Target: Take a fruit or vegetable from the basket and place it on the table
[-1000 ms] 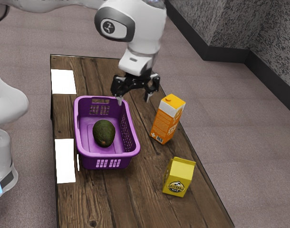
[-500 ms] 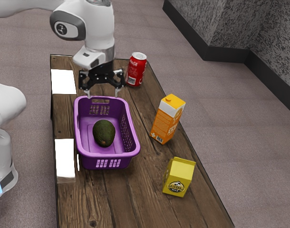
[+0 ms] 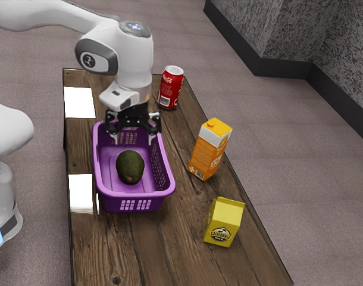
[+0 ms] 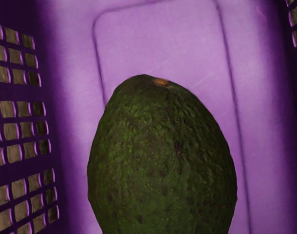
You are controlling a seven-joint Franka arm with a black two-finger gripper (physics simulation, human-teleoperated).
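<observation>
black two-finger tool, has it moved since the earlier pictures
Yes. Against the purple plastic basket, the black two-finger tool shifted from beside its far end toward the exterior view's left, then in over that end.

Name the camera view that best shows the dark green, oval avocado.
The wrist view: the avocado is large there, its bumpy skin and brown stem spot clear, though one end is cut off. The exterior view shows it smaller but whole, inside the purple plastic basket.

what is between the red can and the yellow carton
The orange carton stands between the red can and the yellow carton, as the exterior view shows.
</observation>
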